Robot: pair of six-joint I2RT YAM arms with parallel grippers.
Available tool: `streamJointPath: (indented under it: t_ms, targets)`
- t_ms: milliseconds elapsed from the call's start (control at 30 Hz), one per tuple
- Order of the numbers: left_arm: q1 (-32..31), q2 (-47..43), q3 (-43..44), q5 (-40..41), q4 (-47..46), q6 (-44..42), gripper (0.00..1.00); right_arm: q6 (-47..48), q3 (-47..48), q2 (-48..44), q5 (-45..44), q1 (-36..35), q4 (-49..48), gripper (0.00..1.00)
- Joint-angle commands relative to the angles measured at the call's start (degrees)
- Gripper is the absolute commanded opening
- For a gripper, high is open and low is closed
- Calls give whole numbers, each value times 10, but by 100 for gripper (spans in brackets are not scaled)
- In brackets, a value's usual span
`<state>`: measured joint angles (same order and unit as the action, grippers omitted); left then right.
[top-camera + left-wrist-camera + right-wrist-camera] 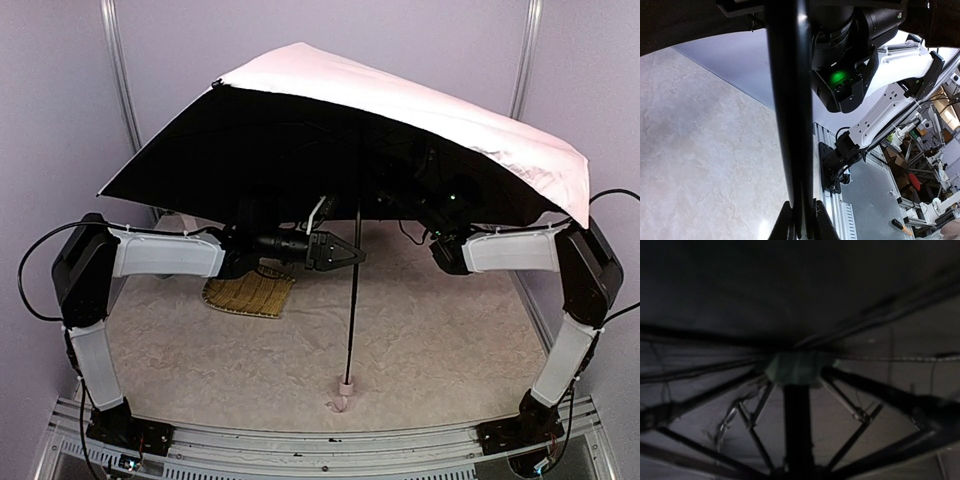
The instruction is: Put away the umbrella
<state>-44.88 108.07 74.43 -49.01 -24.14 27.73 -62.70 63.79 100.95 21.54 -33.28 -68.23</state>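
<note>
The umbrella (400, 110) stands fully open across the top of the frame, its shaft (352, 320) dropping to the handle (345, 388) down by the counter (450, 340) at lower centre. The left hand (352, 255) is pinched tight on the shaft at mid-frame, while the right hand (432, 215) is up in the dark under the canopy near the hub (792, 367), and I cannot tell how far it is open. To me the folding has barely begun: next the right hand would need a grip at the hub to draw it down the shaft, with the left bracing
</note>
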Motion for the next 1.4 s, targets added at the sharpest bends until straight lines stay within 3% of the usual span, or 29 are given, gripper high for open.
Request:
streamJointPath:
  t_ms: [0,67,533,733,1000,1300,1367]
  targets:
    - [7,-18,18,-34,-27,-4,0,108,22,-23,48,14,54,13]
    - [5,-18,19,-35,-32,3,0,147,30,-25,59,14,87,24]
    - [-3,-11,20,-31,-34,6,0,140,1,-27,26,14,31,38]
    - [-3,-13,19,-25,-27,-4,0,134,-2,-26,24,15,35,34]
    - [-7,-14,20,-24,-23,-10,0,136,-8,-32,21,15,31,1]
    - [-9,-21,18,-9,-5,-32,0,140,-8,-32,40,16,30,0]
    - [-8,-23,18,17,4,-39,0,164,-7,-41,28,16,65,27]
